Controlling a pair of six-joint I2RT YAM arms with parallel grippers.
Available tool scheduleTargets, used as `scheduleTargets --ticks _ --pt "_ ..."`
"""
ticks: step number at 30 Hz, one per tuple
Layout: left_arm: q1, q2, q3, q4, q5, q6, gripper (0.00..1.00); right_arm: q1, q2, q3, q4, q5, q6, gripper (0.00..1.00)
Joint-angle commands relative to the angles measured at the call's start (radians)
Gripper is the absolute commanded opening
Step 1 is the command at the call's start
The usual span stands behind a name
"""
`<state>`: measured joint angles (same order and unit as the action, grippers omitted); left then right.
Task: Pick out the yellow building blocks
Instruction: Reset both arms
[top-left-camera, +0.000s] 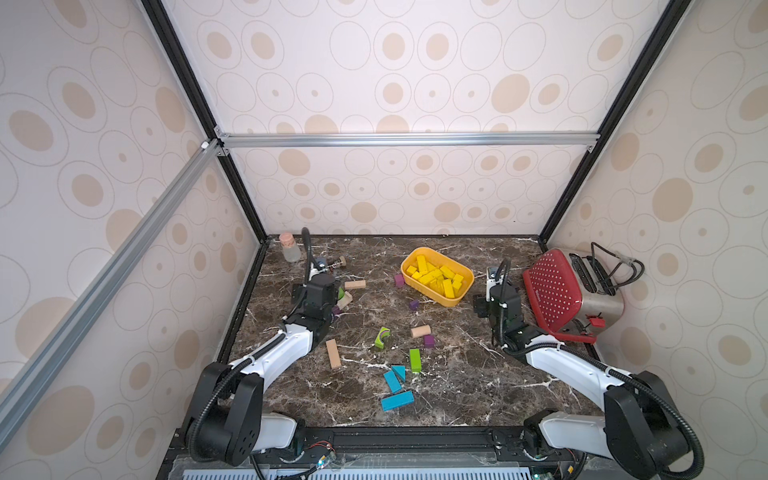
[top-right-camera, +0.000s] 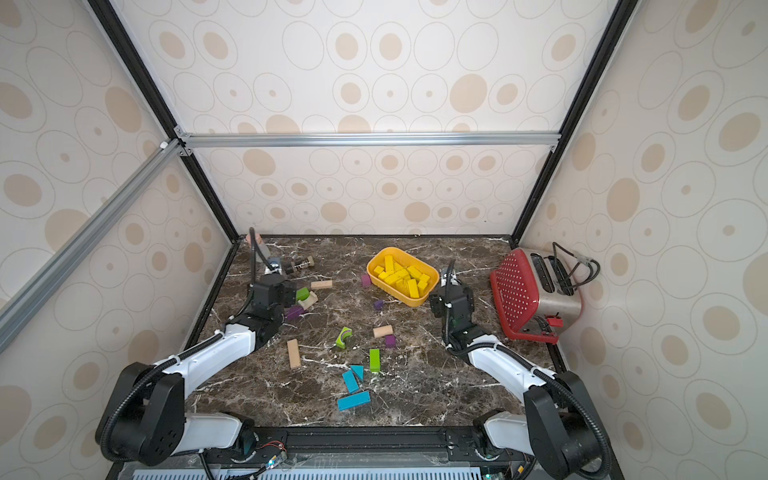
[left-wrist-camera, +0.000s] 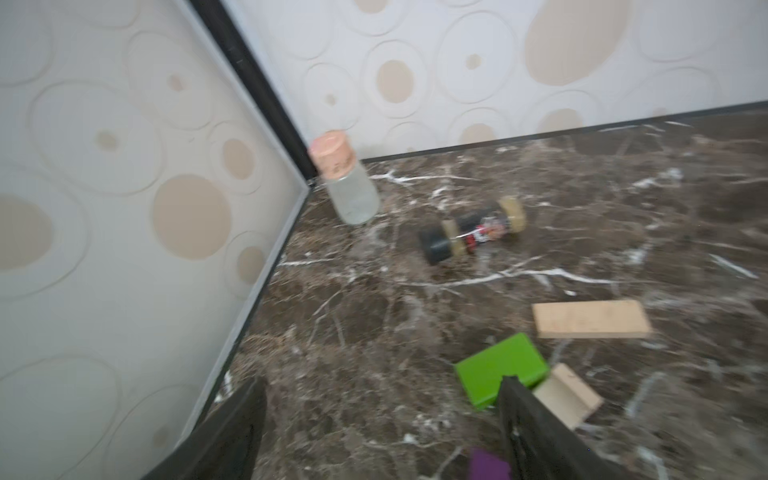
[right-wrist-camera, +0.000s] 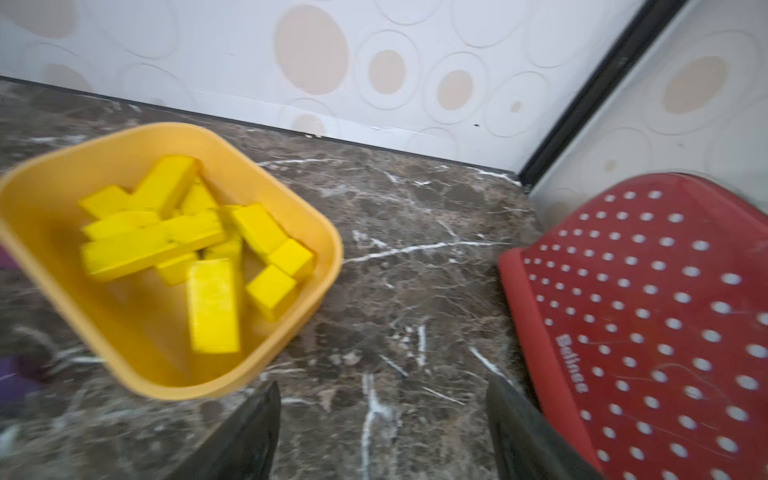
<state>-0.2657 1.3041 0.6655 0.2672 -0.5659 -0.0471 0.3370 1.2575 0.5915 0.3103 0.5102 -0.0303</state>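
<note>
Every one of the yellow building blocks that I can see, cubes and longer bars, lies heaped inside the orange-yellow tub at the back middle of the table. The right wrist view shows the yellow building blocks in the tub off to one side of my right gripper. That gripper hangs open and empty over bare marble, between the tub and the toaster. My left gripper is open and empty too, low over the table's far left, beside a green block.
A red dotted toaster stands at the right wall. A corked bottle and a small jar on its side are in the back left corner. Green, purple, blue and plain wooden blocks lie scattered mid-table.
</note>
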Motion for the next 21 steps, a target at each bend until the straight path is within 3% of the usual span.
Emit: scheduleTargets --ticks 1,5,8,10,12,14,15,18,21 --pt "0.033 -0.083 -0.078 0.111 -0.074 0.012 0.87 -0.084 -0.007 -0.047 0.087 0.041 -0.043 0.79" --pt "0.107 -0.109 -0.200 0.213 -0.068 0.004 0.89 -0.175 0.033 -0.146 0.280 -0.073 -0.031 0.80" --pt "0.191 -0.048 -0.237 0.245 -0.011 -0.073 0.89 -0.241 0.087 -0.145 0.265 -0.175 0.048 0.80" --pt "0.233 0.002 -0.255 0.322 0.052 -0.075 0.89 -0.248 0.146 -0.168 0.371 -0.183 0.031 0.80" --pt "0.256 0.009 -0.234 0.287 0.098 -0.075 0.88 -0.255 0.138 -0.128 0.268 -0.303 0.013 0.79" --pt "0.264 0.020 -0.264 0.372 0.141 -0.062 0.89 -0.260 0.151 -0.153 0.343 -0.403 -0.006 0.78" --pt "0.265 0.015 -0.265 0.368 0.172 -0.053 0.89 -0.264 0.170 -0.212 0.474 -0.466 -0.023 0.78" --pt "0.265 0.028 -0.252 0.364 0.250 -0.024 0.88 -0.275 0.250 -0.299 0.726 -0.482 -0.019 0.79" --pt "0.265 0.046 -0.246 0.386 0.294 -0.031 0.89 -0.283 0.243 -0.279 0.648 -0.476 -0.006 0.80"
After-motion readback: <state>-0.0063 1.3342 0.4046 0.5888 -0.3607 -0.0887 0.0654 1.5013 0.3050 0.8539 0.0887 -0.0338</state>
